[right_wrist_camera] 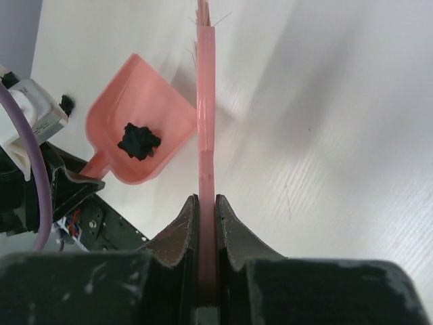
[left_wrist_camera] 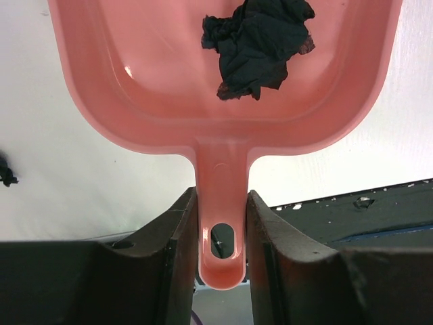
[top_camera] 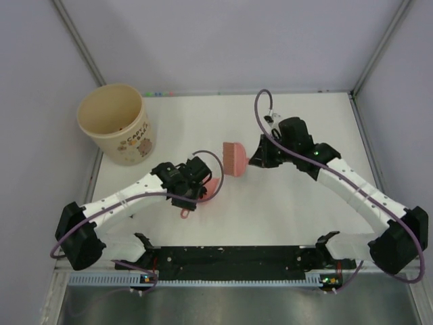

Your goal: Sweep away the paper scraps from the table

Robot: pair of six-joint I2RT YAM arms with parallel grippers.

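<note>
My left gripper (left_wrist_camera: 220,198) is shut on the handle of a pink dustpan (left_wrist_camera: 162,81), held low over the white table (top_camera: 304,203). One black crumpled paper scrap (left_wrist_camera: 260,44) lies inside the pan, also seen from the right wrist as the scrap (right_wrist_camera: 139,140) in the dustpan (right_wrist_camera: 162,115). A second small black scrap (left_wrist_camera: 7,172) rests on the table left of the pan. My right gripper (right_wrist_camera: 206,200) is shut on the thin handle of a pink brush (right_wrist_camera: 206,101). From above, the brush (top_camera: 235,157) stands just right of the dustpan (top_camera: 211,186).
A cream waste bin (top_camera: 115,125) stands at the table's back left corner. A black strip (top_camera: 230,257) runs along the near edge between the arm bases. Grey-lilac walls enclose the table on three sides.
</note>
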